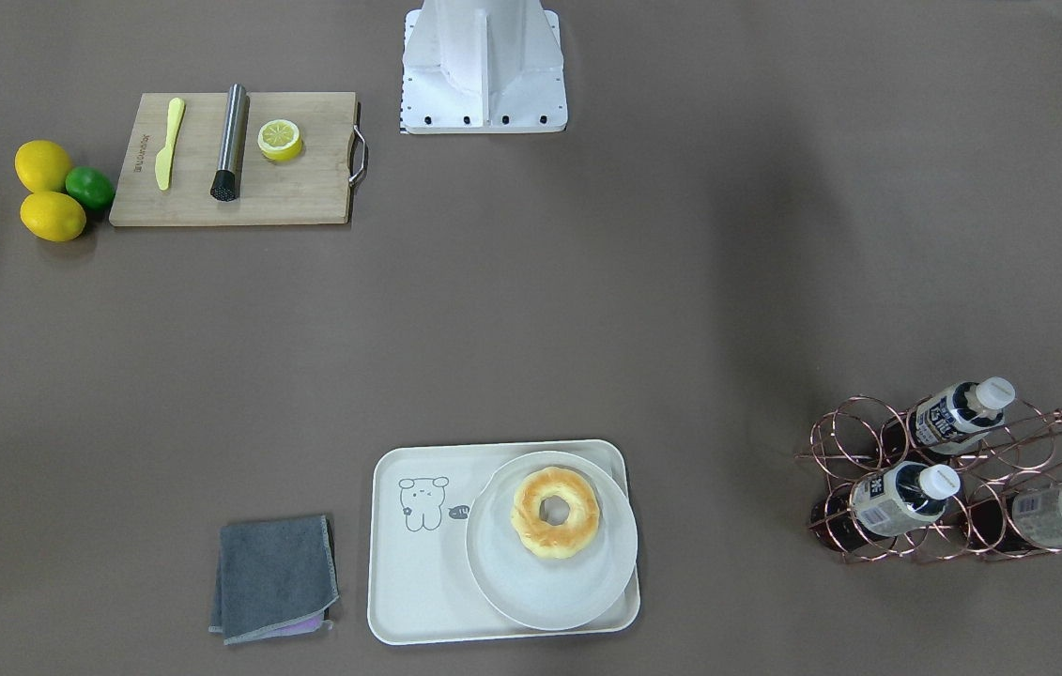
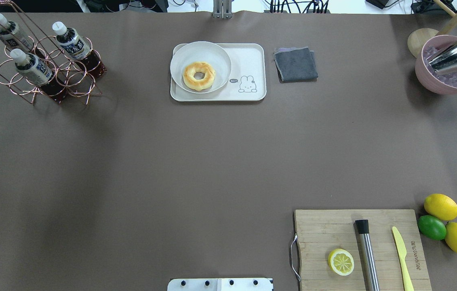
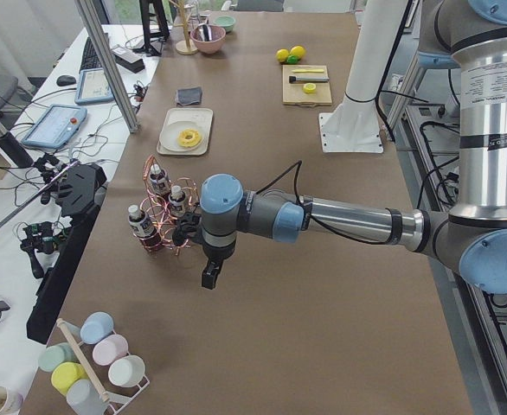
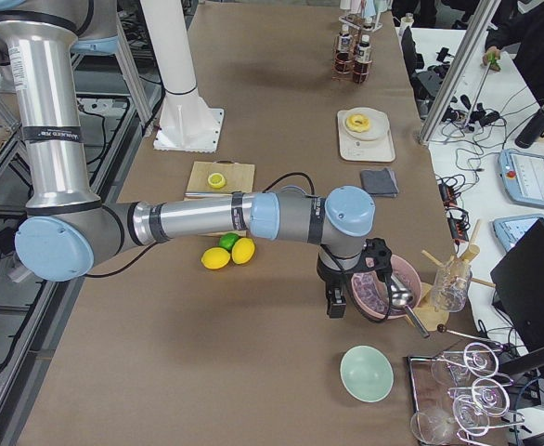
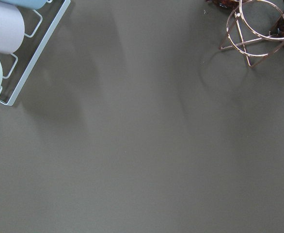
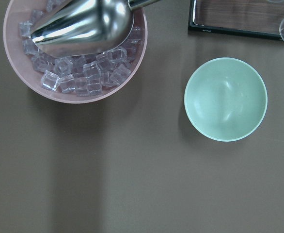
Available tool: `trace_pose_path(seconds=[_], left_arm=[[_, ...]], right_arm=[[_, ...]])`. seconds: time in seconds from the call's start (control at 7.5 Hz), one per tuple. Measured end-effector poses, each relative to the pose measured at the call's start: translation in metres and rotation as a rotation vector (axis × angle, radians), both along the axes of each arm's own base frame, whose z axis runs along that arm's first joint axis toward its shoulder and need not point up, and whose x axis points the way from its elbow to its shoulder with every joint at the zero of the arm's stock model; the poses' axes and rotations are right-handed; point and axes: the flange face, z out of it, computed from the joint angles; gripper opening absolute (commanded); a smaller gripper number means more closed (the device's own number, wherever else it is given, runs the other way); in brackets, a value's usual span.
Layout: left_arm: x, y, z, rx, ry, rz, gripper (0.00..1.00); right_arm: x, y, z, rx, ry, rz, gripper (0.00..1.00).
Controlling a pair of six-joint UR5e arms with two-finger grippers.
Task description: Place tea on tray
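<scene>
The left arm [image 3: 357, 223] and the right arm [image 4: 207, 220] each stretch out with the forearm nearly level and bend at the wrist, so the left end effector [image 3: 210, 277] and the right end effector [image 4: 335, 304] point straight down (their finger spacing cannot be told).

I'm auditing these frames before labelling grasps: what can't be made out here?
Left gripper: seen only in exterior left.
Right gripper: seen only in exterior right.
Tea: label text too small in every view.
Ice bowl: cut by the overhead view's right edge.
</scene>
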Motion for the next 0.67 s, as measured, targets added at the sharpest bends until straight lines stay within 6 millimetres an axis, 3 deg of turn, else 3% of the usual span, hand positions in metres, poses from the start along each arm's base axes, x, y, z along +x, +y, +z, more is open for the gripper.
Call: trace_pose_path(seconds=[0.67], left_arm=[[-0.0018,-0.0003,-0.0062,0.012,0.001,-0.004,0.98]], right_arm=[[-0.0002,-0.0002,-0.0021,0.004,-0.002,0.0,1.0]])
